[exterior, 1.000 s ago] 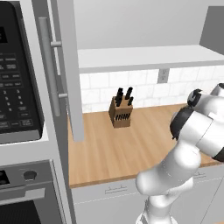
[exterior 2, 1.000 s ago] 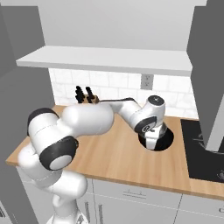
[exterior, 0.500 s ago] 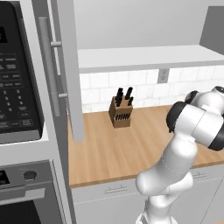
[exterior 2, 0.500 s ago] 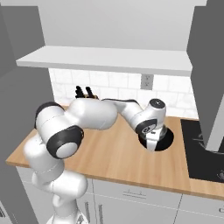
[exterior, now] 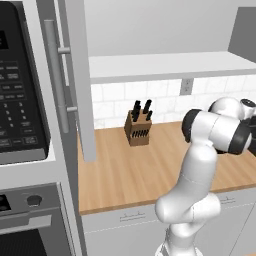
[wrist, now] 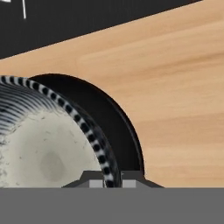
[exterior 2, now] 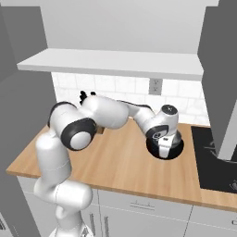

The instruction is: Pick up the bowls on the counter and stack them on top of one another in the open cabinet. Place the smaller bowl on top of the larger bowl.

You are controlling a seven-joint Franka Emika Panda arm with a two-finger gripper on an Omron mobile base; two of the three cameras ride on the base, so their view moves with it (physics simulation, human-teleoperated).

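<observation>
in the left base view, the long light-brown wood-grain counter (exterior: 125, 170) runs under the pale grey wall cabinet with its flat white shelf (exterior: 165, 65) and tall grey door (exterior: 80, 75); a brown wooden knife block (exterior: 138, 129) stands at the back of the counter, and the arm reaches away to the block's right.

in the right base view, the shallow round bowl with a black outer wall (exterior 2: 173, 152) sits on the counter well to the right of the knife block, close to the black cooktop (exterior 2: 217, 159). the two-finger gripper (exterior 2: 165, 150) is down over it.

in the hand view, the bowl's checked rim runs between the two dark fingertips (wrist: 96, 183), one inside and one outside the wall; whether they pinch it cannot be told. the bowl looks rigid, glazed and probably slippery, so a firm pinch across the rim wall seems the sensible hold.
</observation>
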